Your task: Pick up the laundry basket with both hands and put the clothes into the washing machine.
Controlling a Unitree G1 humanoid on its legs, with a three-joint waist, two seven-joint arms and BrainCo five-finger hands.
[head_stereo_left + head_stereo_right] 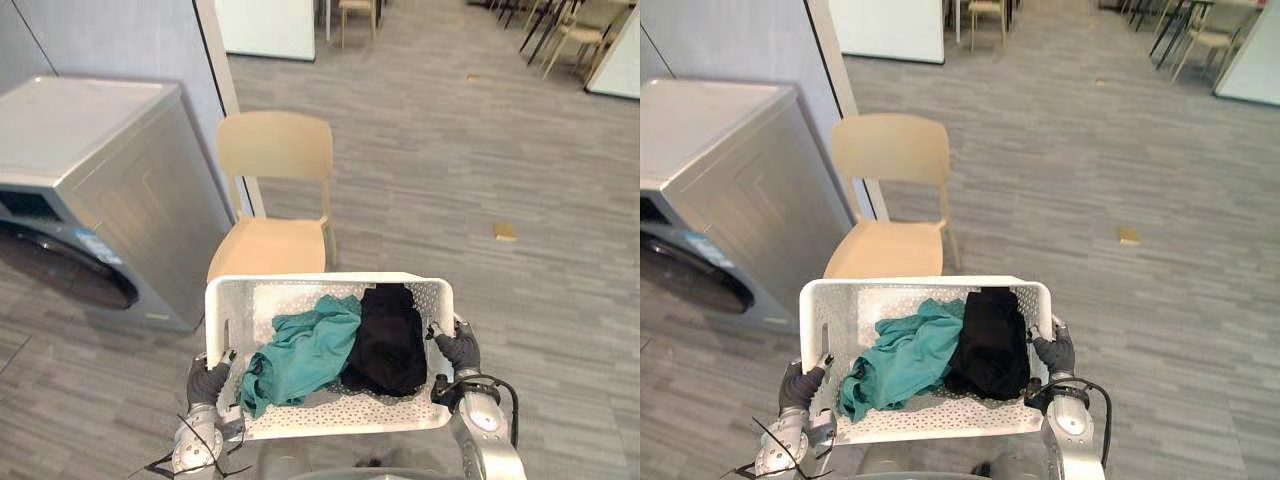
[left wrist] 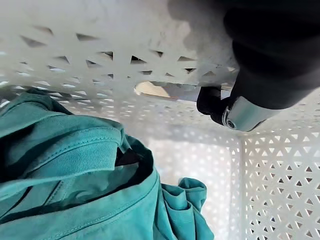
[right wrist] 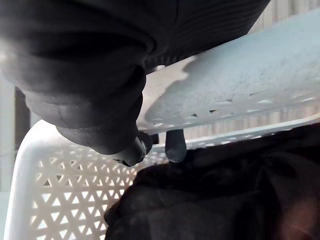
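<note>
Two hands on the laundry basket (image 1: 330, 281), one per end, with the basket held between them close in front of the robot. Left hand (image 1: 207, 383) is clamped on the left end wall; its wrist view has a dark fingertip (image 2: 212, 102) hooked at the handle slot (image 2: 155, 90). Right hand (image 1: 458, 347) grips the right end rim, fingertips (image 3: 175, 146) curled under the lip in its wrist view. Load is inside the basket: teal garment (image 1: 305, 350) bunched on the left half, black garment (image 1: 390, 340) on the right half. The two touch, and the black one lies up against the far wall. Just past the far rim: beige chair (image 1: 275, 150), seat facing the robot, seat front hidden behind the basket. Left of the chair: silver-grey washing machine (image 1: 130, 190), dark round door (image 1: 60, 270) on its front face, well apart from the basket. Further out on the grey floor (image 1: 420, 150), a small tan scrap (image 1: 505, 232). Far right corner: more chairs (image 1: 570, 35).
</note>
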